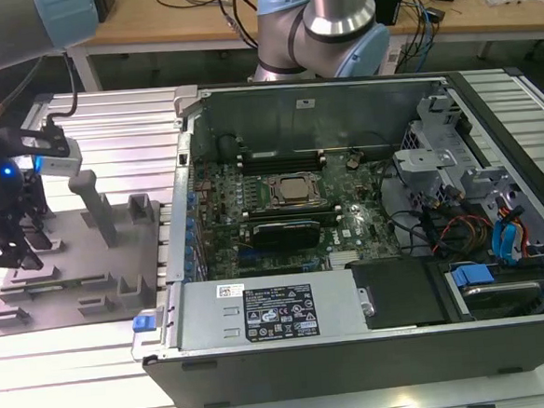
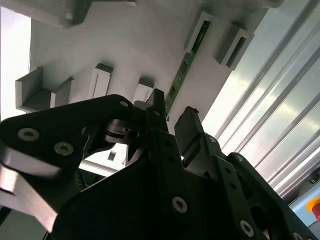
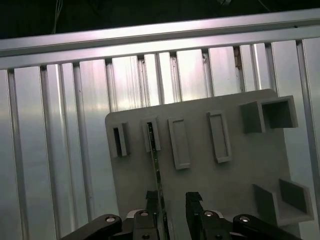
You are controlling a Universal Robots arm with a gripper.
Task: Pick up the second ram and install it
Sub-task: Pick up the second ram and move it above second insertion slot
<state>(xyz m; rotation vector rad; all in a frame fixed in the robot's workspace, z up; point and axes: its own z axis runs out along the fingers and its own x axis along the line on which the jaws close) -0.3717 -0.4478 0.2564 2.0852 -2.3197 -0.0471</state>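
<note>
While the gripper [image 3: 173, 196] holds its jaws spread, the second ram [image 3: 155, 160] reaches between them

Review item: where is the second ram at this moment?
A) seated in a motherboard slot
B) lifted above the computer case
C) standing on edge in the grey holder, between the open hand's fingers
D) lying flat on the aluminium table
C: in the first wrist view the second ram stands on edge in a slot of the grey holder, its near end between the spread fingers of the hand.
</note>
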